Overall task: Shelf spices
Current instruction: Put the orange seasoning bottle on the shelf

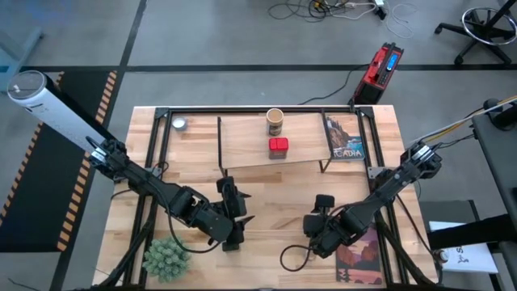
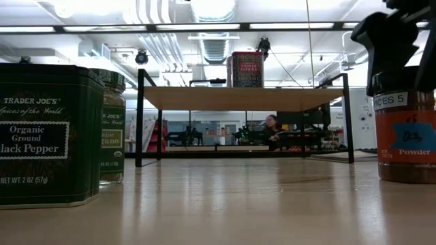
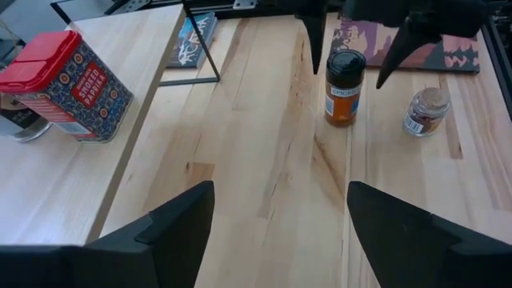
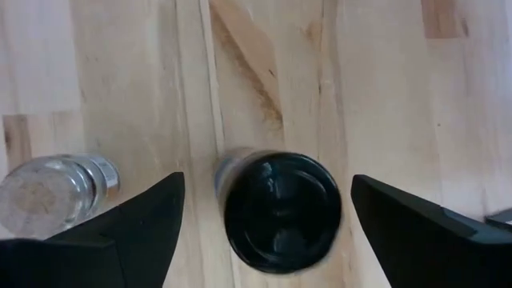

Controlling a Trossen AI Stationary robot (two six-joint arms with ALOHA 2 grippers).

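Note:
A dark-lidded brown jar stands upright on the table. My right gripper is open above it, pointing down, one finger on either side of the dark lid without touching. A small pale jar stands beside it. My left gripper is open and empty near the table's middle, pointing toward the right arm. A red square tin and a tan cylinder stand on the shelf. A dark square tin and a green-lidded jar stand on the table, close to the low camera.
A fuzzy green plant ball sits at the near left. One flat book lies on the table just right of the shelf, another on the table at the near right. The shelf's black frame and dividers stand along the far side.

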